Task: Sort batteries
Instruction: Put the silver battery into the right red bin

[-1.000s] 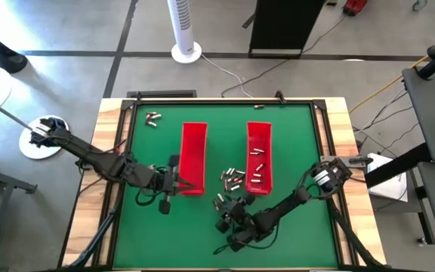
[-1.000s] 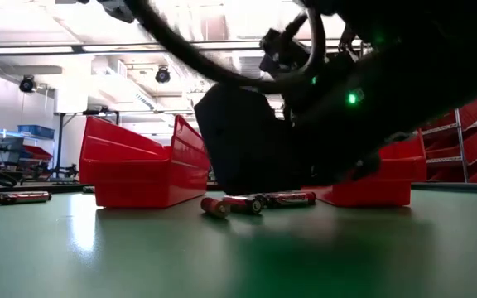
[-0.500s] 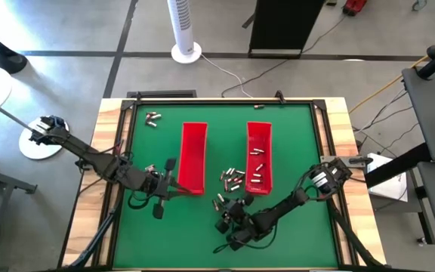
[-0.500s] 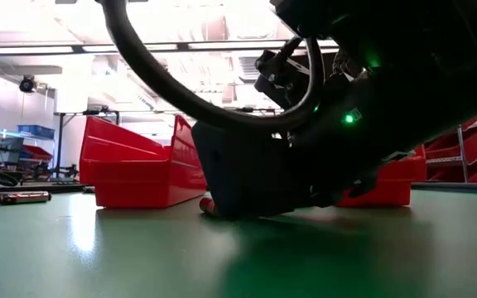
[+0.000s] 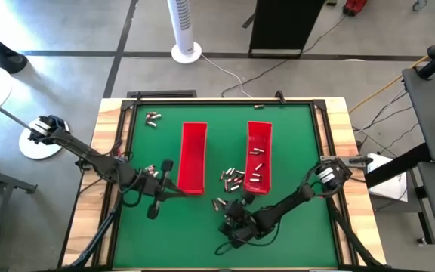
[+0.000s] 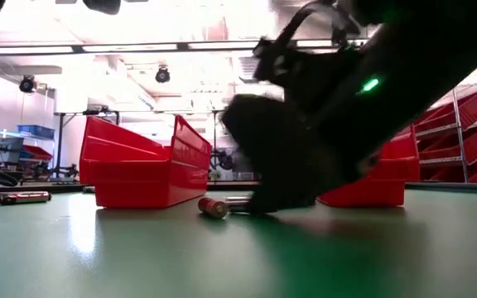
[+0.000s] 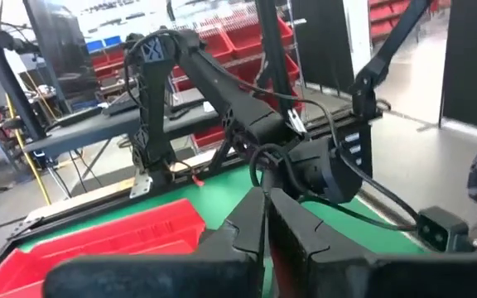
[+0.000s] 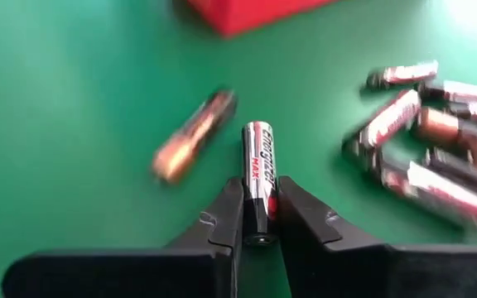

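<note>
Our right gripper (image 8: pixel 261 217) jaws have just closed on one silver-and-black battery (image 8: pixel 259 170) near the green worktop's (image 5: pixel 293 151) middle, ready to sort; left jaws shut, empty.

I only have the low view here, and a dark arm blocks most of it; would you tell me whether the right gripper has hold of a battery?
Observer: Yes. In the right wrist view the right gripper is shut on an Energizer battery, held lengthwise between its fingers.
Operator: Thank you. Are other batteries close to it?
Observer: One loose battery lies just beside it, and a cluster of batteries lies farther off on the green mat.
Operator: And where is the left arm?
Observer: From above, the left gripper is shut, at the near end of the left red tray.
</note>
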`<state>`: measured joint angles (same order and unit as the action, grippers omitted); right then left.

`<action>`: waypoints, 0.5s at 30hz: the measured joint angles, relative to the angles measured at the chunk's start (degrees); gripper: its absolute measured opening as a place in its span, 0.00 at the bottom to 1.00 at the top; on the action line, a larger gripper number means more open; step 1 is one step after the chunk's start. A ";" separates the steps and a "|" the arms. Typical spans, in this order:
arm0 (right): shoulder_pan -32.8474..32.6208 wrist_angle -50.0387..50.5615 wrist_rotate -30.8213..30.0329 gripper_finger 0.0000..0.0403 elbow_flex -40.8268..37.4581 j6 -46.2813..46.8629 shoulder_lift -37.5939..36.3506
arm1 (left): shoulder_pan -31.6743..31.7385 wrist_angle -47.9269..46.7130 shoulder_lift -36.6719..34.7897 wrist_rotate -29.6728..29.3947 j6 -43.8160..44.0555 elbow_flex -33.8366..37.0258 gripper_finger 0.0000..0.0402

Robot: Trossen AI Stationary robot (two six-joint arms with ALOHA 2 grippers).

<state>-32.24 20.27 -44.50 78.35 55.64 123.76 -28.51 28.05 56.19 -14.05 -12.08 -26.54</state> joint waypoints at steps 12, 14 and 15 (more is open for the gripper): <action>-3.90 15.04 12.26 0.11 -0.22 2.86 -8.56 | 0.00 -0.15 1.41 -0.19 1.03 -1.06 0.00; -4.06 15.94 12.78 0.12 -0.22 2.60 -10.82 | 0.00 -0.10 1.58 -0.17 1.05 -1.50 0.00; -4.09 16.76 12.78 0.12 -0.22 2.23 -12.05 | 0.00 -0.13 1.58 -0.18 1.05 -1.53 0.00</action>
<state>-36.34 37.03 -31.72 78.13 57.87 111.71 -28.51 27.92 57.78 -14.23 -11.03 -28.07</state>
